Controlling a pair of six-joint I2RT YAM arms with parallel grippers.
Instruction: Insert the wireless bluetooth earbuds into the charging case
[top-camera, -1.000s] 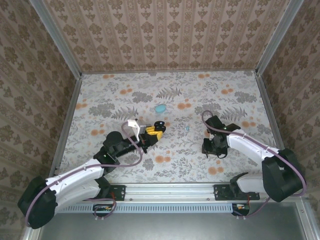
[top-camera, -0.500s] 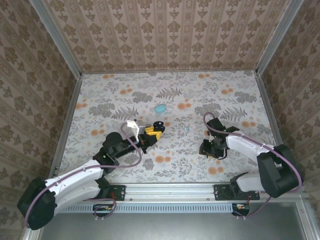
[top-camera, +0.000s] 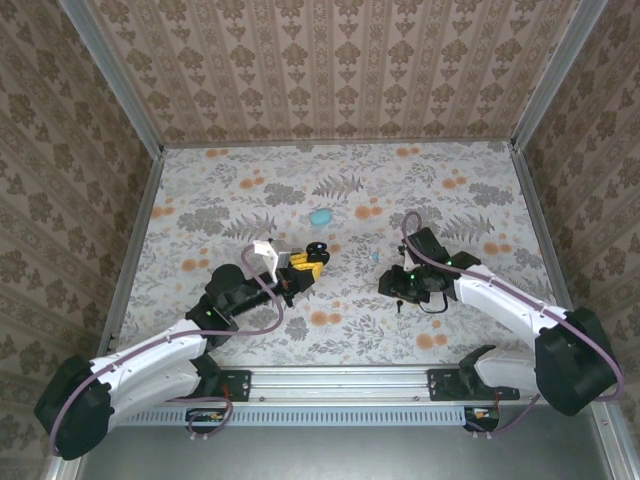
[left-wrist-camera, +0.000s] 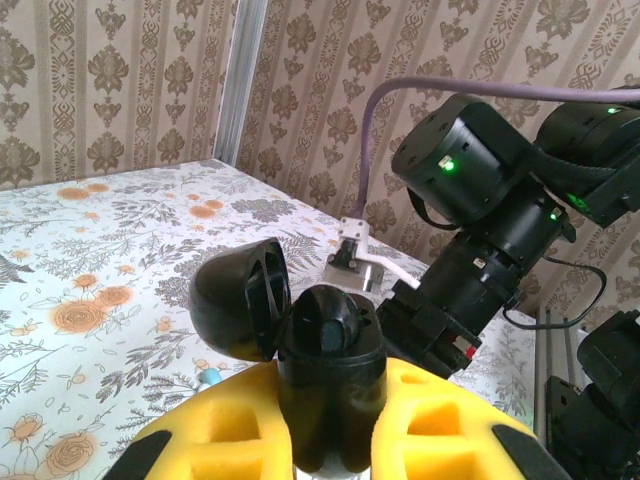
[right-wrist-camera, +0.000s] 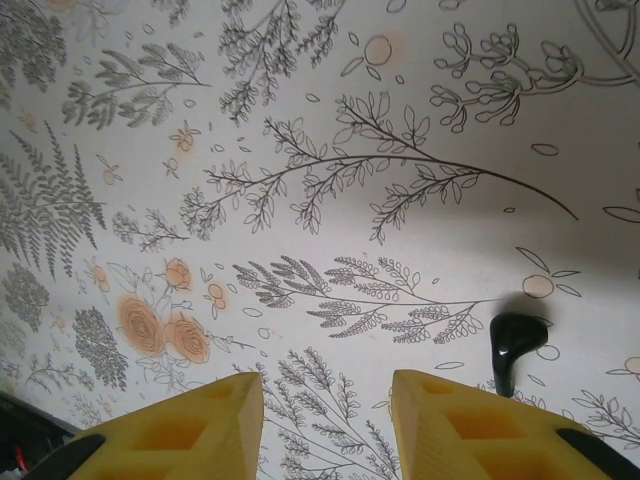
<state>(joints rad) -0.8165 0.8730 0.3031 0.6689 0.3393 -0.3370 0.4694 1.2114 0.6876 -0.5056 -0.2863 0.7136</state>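
Note:
The black charging case (left-wrist-camera: 330, 390) stands upright between the yellow pads of my left gripper (left-wrist-camera: 330, 430), which is shut on it. Its lid (left-wrist-camera: 238, 308) hangs open to the left. In the top view this gripper (top-camera: 311, 259) sits left of the table's middle. A black earbud (right-wrist-camera: 512, 347) with a short stem lies on the cloth just right of my right gripper (right-wrist-camera: 325, 400), whose fingers stand open with nothing between them. A tiny turquoise earbud (top-camera: 375, 257) lies between the two grippers and shows beside the case (left-wrist-camera: 210, 377). My right gripper (top-camera: 393, 285) hangs low over the cloth.
A larger turquoise object (top-camera: 321, 216) lies behind the case toward the back. The flowered cloth (top-camera: 300, 330) covers the table, which is walled by patterned panels with metal rails (top-camera: 135, 250) at both sides. The right arm's wrist (left-wrist-camera: 480, 190) looms close behind the case.
My right gripper has moved left toward the table's middle and turned, its fingers a little wider apart. The left arm and the case have stayed where they were.

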